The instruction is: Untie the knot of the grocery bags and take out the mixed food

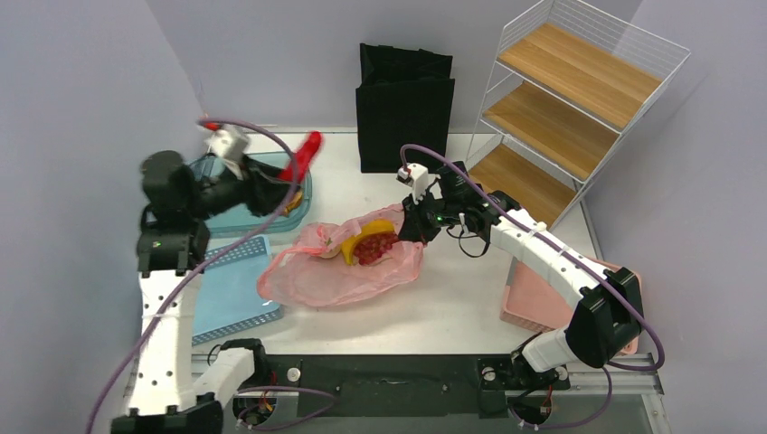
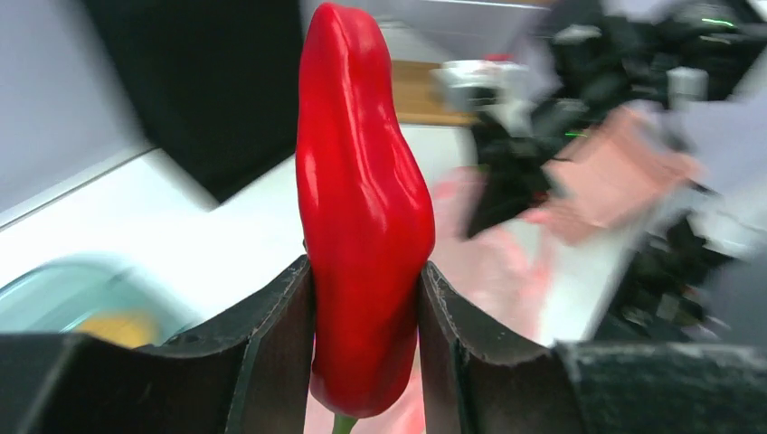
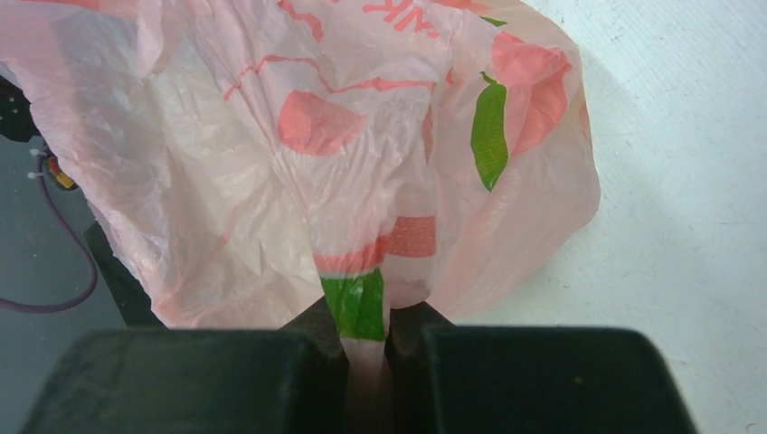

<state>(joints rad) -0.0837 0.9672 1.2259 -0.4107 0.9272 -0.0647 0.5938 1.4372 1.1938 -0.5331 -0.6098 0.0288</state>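
at your far left a blue mesh tray (image 1: 231,289) lies flat on the white table (image 1: 461,298), near the front edge. just behind it sits a clear teal tub (image 1: 210,167); the left wrist view shows something yellow (image 2: 127,327) inside it, too blurred to name. your left gripper (image 1: 282,181) hangs over the tub's right end, clamped on the red chilli pepper (image 1: 306,154). in the wrist view both black fingers (image 2: 271,325) press the pepper's lower half, its green stem end pokes out below them, and its rounded tip stands well clear above. at the middle of the table the pink grocery bag (image 1: 335,276) lies slumped and crinkled, apart from the pepper. a yellow banana (image 1: 360,237) and a red fruit cluster (image 1: 376,247) lie touching each other in the bag's upper right part; you cannot tell whether they sit in an open mouth or show through the film. your right gripper (image 1: 420,226) is at the bag's right edge, pinched tight on a fold of the plastic, and in its wrist view the orange-and-green printed film fans out from between the closed fingers (image 3: 506,380). behind it a black tote (image 1: 404,108) stands upright by the back wall. further right stands a white wire shelf (image 1: 579,90) with wooden boards, and a pink basket (image 1: 534,303) sits under the right arm.
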